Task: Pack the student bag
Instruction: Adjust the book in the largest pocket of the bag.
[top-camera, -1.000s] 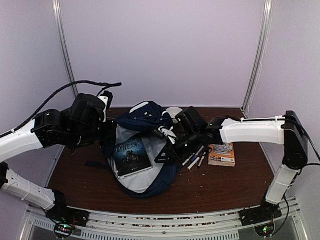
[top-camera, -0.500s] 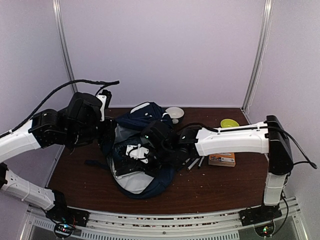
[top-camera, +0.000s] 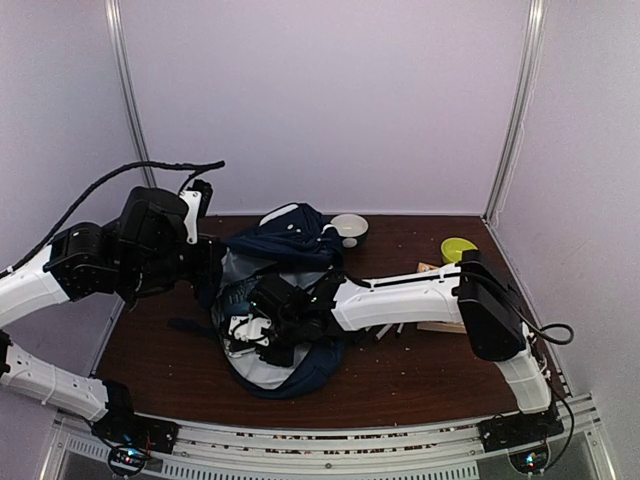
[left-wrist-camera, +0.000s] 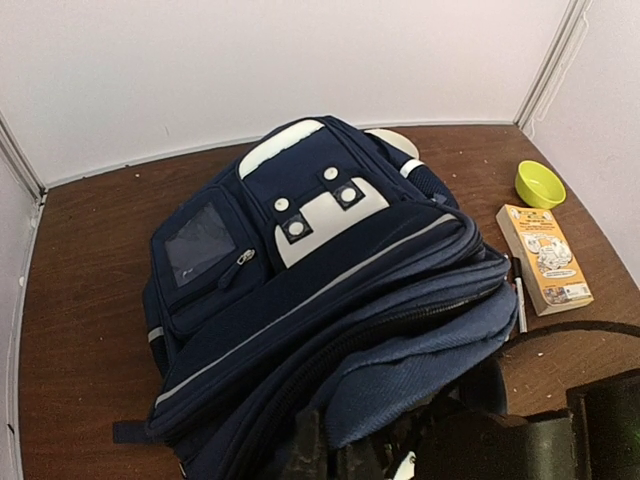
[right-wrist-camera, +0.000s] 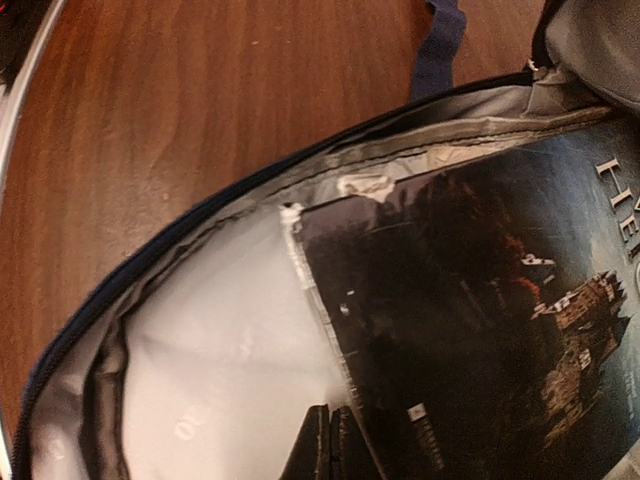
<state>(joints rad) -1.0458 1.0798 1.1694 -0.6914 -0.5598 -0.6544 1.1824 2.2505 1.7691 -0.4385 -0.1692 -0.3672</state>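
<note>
The student bag (top-camera: 292, 236) lies in the middle of the table, navy with white trim, its main compartment open toward me and its light lining (right-wrist-camera: 220, 370) showing. A dark book with a castle cover (right-wrist-camera: 480, 300) lies inside on that lining. My right gripper (right-wrist-camera: 335, 440) is shut with nothing between its fingers, low inside the bag just in front of the book's near edge; from above it (top-camera: 250, 325) sits over the opening. My left gripper (left-wrist-camera: 315, 450) is at the bag's left side, shut on the blue fabric rim (left-wrist-camera: 410, 375) of the opening.
To the right of the bag lie an orange book (left-wrist-camera: 545, 258), a yellow-green bowl (top-camera: 458, 247) and several pens (top-camera: 385, 333). A white bowl (top-camera: 350, 228) stands behind the bag. Walls close in the back and both sides.
My right arm has swung left from the pens into the bag's opening, over the dark book, and its jaws have closed. My left arm has shifted slightly to the left.
</note>
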